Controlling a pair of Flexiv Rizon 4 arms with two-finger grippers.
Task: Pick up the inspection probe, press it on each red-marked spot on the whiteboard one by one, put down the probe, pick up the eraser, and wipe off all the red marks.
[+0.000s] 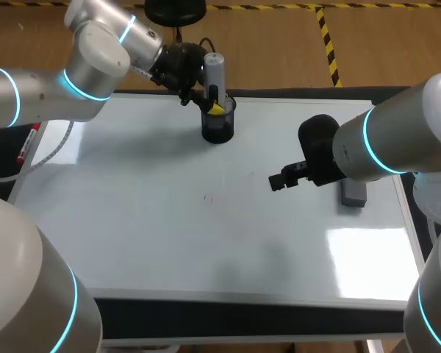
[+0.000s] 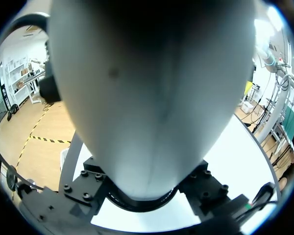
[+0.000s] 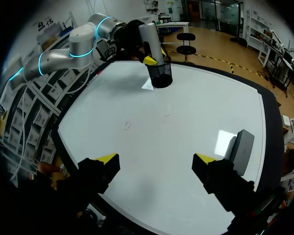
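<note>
The white inspection probe [image 1: 214, 68] stands upright in a black mesh cup [image 1: 218, 125] at the far middle of the whiteboard [image 1: 154, 243]. My left gripper [image 1: 214, 101] is shut on the probe just above the cup's rim. In the left wrist view the probe [image 2: 152, 93] fills the upper middle. Faint marks [image 1: 209, 197] show near the board's middle, and in the right wrist view these marks [image 3: 127, 126] lie ahead of my right gripper [image 3: 156, 159]. That gripper [image 1: 283, 179] hangs open over the board. The grey eraser [image 1: 353, 193] lies just to its right, the same eraser [image 3: 241, 151] seen beside its right finger.
A red-capped marker [image 1: 26, 147] lies off the board's left edge. The mesh cup [image 3: 161, 74] and my left arm [image 3: 73, 46] take up the far side of the whiteboard [image 3: 196, 107]. Bare board lies along the near edge.
</note>
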